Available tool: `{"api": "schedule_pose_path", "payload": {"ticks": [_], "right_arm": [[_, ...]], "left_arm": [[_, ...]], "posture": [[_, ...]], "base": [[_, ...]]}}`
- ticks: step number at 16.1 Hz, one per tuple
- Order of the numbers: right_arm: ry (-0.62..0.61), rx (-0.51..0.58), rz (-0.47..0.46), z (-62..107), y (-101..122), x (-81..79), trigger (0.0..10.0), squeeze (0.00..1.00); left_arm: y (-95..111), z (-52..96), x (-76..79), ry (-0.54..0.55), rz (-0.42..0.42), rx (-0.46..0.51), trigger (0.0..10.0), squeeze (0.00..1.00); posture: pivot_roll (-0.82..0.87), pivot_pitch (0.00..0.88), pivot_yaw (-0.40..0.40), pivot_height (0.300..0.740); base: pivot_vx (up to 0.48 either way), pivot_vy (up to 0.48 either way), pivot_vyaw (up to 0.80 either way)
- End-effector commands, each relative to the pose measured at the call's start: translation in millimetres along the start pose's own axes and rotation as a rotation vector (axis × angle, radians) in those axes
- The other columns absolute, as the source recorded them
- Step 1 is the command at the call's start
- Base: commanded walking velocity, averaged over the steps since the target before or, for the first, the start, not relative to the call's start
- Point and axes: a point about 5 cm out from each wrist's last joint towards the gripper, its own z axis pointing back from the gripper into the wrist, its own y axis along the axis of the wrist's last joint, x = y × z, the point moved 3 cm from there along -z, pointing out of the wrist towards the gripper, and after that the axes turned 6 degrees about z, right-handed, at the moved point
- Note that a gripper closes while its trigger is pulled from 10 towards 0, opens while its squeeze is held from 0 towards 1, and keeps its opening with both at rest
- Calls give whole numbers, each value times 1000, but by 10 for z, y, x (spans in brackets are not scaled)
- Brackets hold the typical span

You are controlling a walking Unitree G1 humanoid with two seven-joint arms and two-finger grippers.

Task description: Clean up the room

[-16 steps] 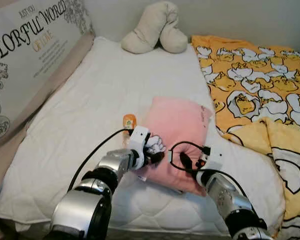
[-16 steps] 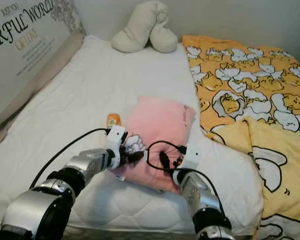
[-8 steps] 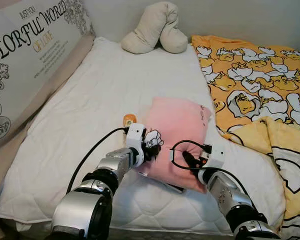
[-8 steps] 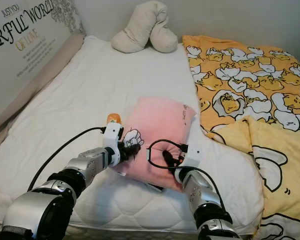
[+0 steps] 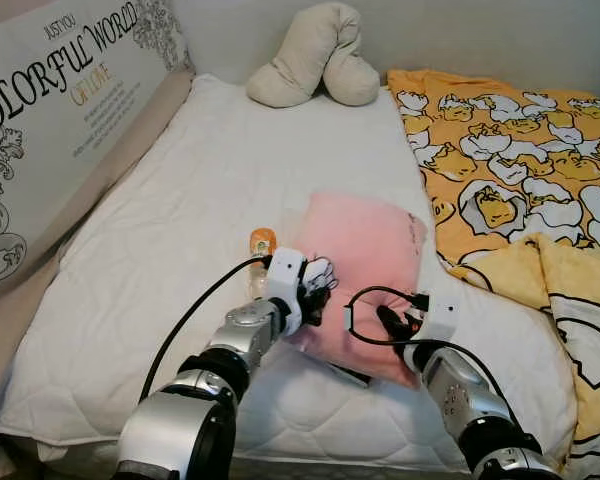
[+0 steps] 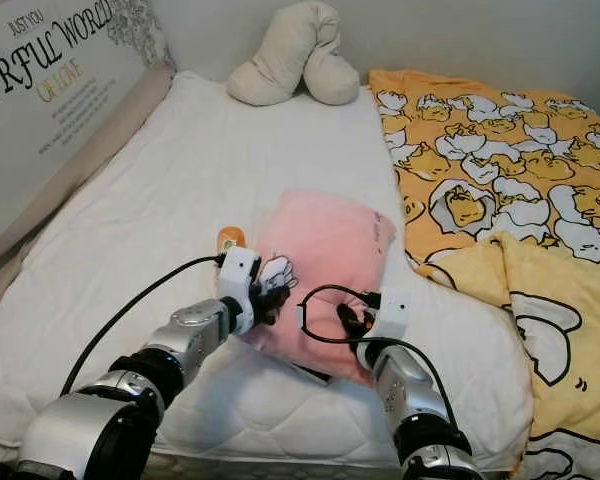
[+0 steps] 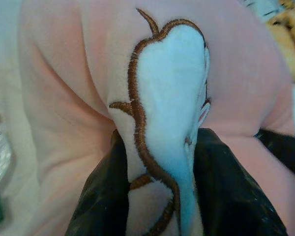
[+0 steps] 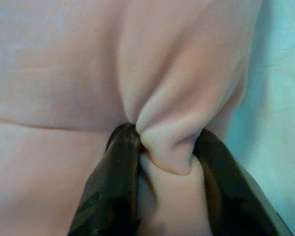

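Note:
A pink pillow lies on the white mattress, its near edge lifted. My left gripper is shut on the pillow's near left corner, pinching a white embroidered patch between its black fingers. At the pillow's near right edge my right gripper is shut on a fold of pink fabric, its fingers on either side. A small bottle with an orange label lies just left of the pillow, close to my left wrist.
A beige U-shaped cushion lies at the head of the bed. A yellow duck-print blanket covers the right side. A large printed headboard cushion leans along the left. Black cables loop from both wrists.
Both grippers have barely moved, keeping their hold. The camera has shifted a little.

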Motion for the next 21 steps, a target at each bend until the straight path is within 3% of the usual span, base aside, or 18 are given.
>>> {"api": "schedule_pose_path", "payload": {"ticks": [1, 2, 6, 9, 10, 11, 12, 14, 15, 21], "right_arm": [[-20, 18, 6, 12, 41, 39, 0, 0], [-8, 66, 20, 0, 193, 12, 0, 0], [74, 401, 210, 93, 1385, -247, 0, 0], [103, 497, 301, 164, 1889, -363, 0, 0], [91, 475, 311, 140, 1889, -336, 0, 0], [58, 456, 329, 121, 1879, -298, 4000, 0], [49, 454, 340, 117, 1883, -292, 10000, 0], [50, 460, 350, 124, 1875, -319, 10000, 0], [44, 480, 361, 133, 1889, -327, 10000, 0], [39, 489, 430, 143, 1949, -322, 10000, 0]], "left_arm": [[139, -17, 52, -24, -24, 58, 0, 0], [271, -26, 67, -24, -37, 103, 0, 0], [1135, 47, 209, -92, -102, 381, 0, 0], [1501, 161, 184, -48, -138, 503, 0, 0], [1493, 152, 180, -40, -136, 496, 4275, 0], [1479, 145, 180, -33, -144, 496, 10000, 0], [1473, 141, 150, 2, -126, 502, 10000, 0], [1478, 140, 79, 80, -93, 507, 10000, 0], [1511, 156, 71, 114, -117, 530, 10000, 0], [1461, 129, 157, 110, -112, 549, 10000, 0]], "posture": [[82, 0, 25, 740], [91, 0, 21, 740], [75, 0, 15, 740], [83, 0, 13, 740], [90, 0, 10, 740], [99, 0, 8, 740], [105, 0, 7, 740], [112, 0, 3, 740], [112, 0, 0, 740], [120, 0, -13, 740]], "base": [[0, 0, 0], [0, 0, 0], [0, 0, 0], [0, 0, 0], [0, 0, 0], [0, 0, 0], [0, 0, 0], [0, 0, 0], [0, 345, 0], [0, 480, 567]]}}
